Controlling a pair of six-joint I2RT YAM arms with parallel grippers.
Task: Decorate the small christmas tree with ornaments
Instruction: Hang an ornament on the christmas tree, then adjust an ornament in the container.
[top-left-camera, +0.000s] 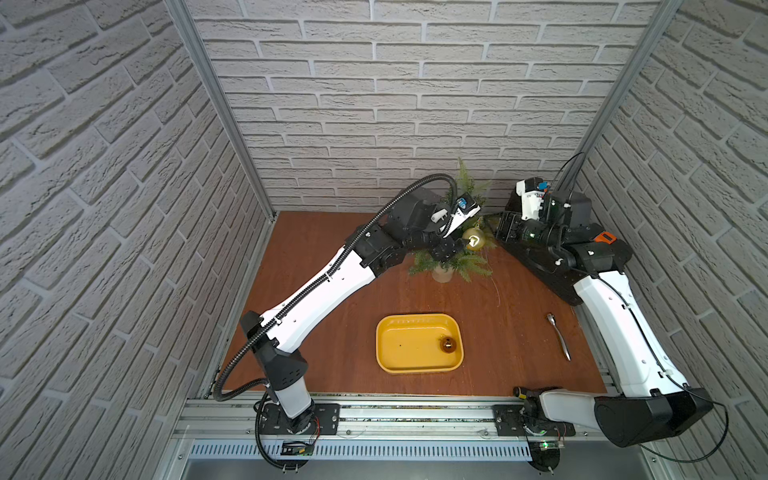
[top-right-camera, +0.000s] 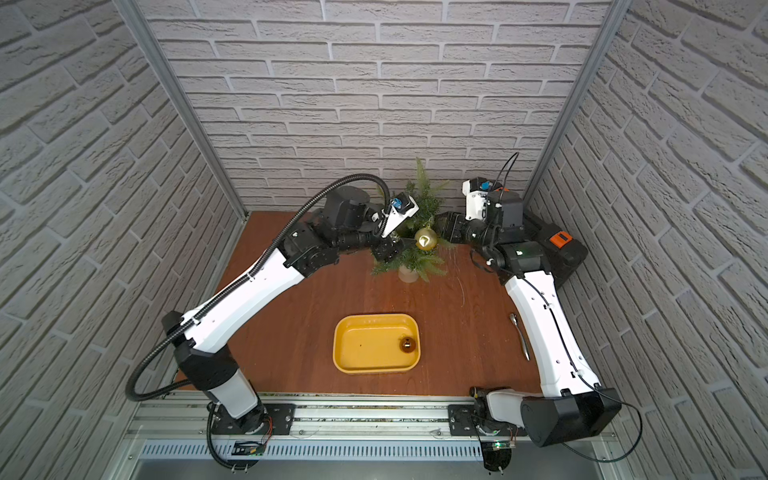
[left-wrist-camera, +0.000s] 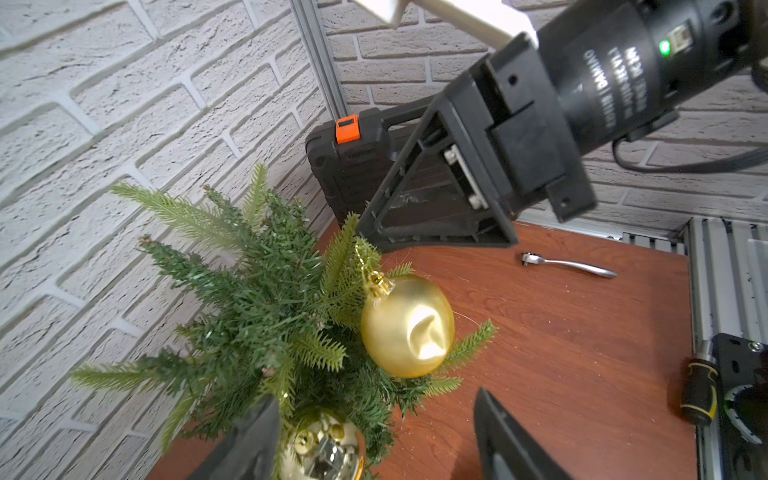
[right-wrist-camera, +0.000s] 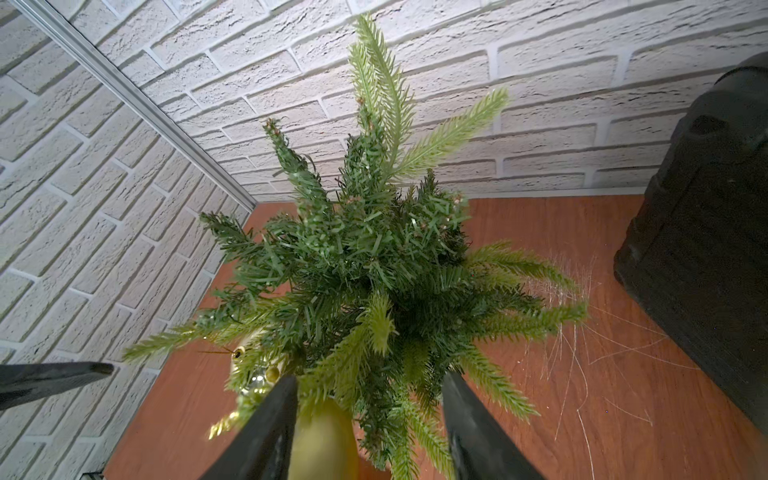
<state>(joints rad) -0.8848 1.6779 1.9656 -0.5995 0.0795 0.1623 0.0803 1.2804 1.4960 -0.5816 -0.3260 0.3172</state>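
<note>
One black case (left-wrist-camera: 353, 178) beside tree (left-wrist-camera: 270, 299)

The only lettering that can be read is in the left wrist view. It is on the black cylindrical housing (left-wrist-camera: 615, 70) at the wrist of the right arm. The print is white, set in several short lines, and stands upside down in that view. One word reads "DAMIAO"; the other lines are too small and blurred to make out. In both top views a small black board (top-left-camera: 296, 449) on the front rail bears pale marks, too small to read.
</note>
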